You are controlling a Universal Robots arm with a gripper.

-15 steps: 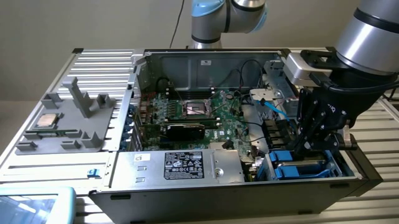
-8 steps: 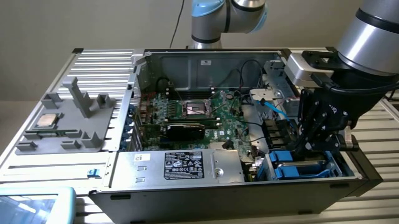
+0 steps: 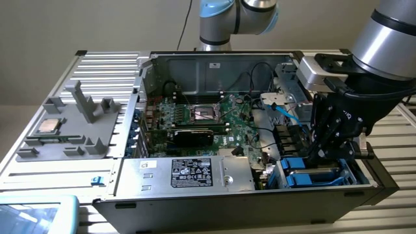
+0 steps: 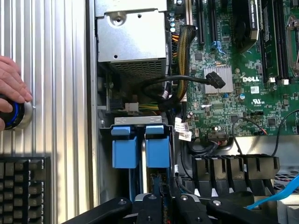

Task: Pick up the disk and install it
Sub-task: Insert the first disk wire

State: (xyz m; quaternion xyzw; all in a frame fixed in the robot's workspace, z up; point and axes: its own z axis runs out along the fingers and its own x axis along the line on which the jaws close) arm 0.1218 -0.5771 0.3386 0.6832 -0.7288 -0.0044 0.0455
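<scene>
Here the hand grips narrowly the disk — slotted upright in its bay.

You see a ribbed aluminium table under even light, and a plain beige wall at the far side.

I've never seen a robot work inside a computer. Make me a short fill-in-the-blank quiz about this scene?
1. The tool reaches down into an open ____ case.
2. The drive carriers below the tool are coloured ____.
3. On the grey tray outside the case lies a small square ____.
4. A person's hand rests on a round ____.

Missing words: computer; blue; chip; button
</scene>
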